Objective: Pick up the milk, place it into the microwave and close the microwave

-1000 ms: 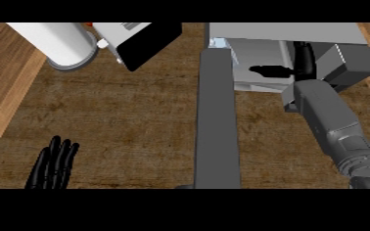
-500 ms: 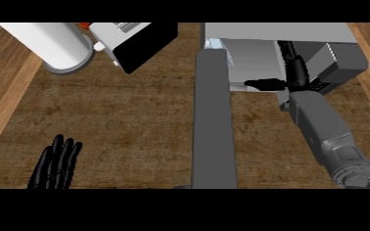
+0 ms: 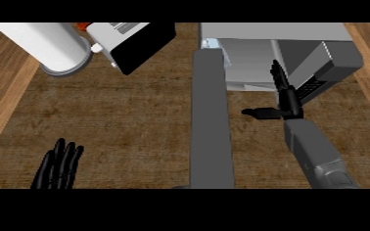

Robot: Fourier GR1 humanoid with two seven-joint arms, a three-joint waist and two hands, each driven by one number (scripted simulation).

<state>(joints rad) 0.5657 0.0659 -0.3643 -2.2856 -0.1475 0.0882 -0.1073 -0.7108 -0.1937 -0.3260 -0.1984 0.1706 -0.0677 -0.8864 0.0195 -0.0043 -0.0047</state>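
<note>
The grey microwave [image 3: 289, 34] stands open at the top right. Its door [image 3: 212, 122] juts toward me as a long grey slab. A small pale blue and white piece [image 3: 210, 43], perhaps the milk, shows just inside the cavity by the left wall; the rest of it is hidden. My right hand [image 3: 286, 98] is in front of the opening with straight fingers pointing inward and the thumb out to the left. It holds nothing. My left hand [image 3: 57, 167] rests open at the lower left, fingers up.
A white cylinder [image 3: 49, 49] stands at the top left. Beside it is a white appliance with a black panel [image 3: 141, 46]. An orange bit [image 3: 83, 25] peeks out between them. Wooden edges border the brown counter [image 3: 123, 122] at left and right.
My right hand has drawn back out of the microwave toward me and is now lower in the view. The left hand has stayed put.
</note>
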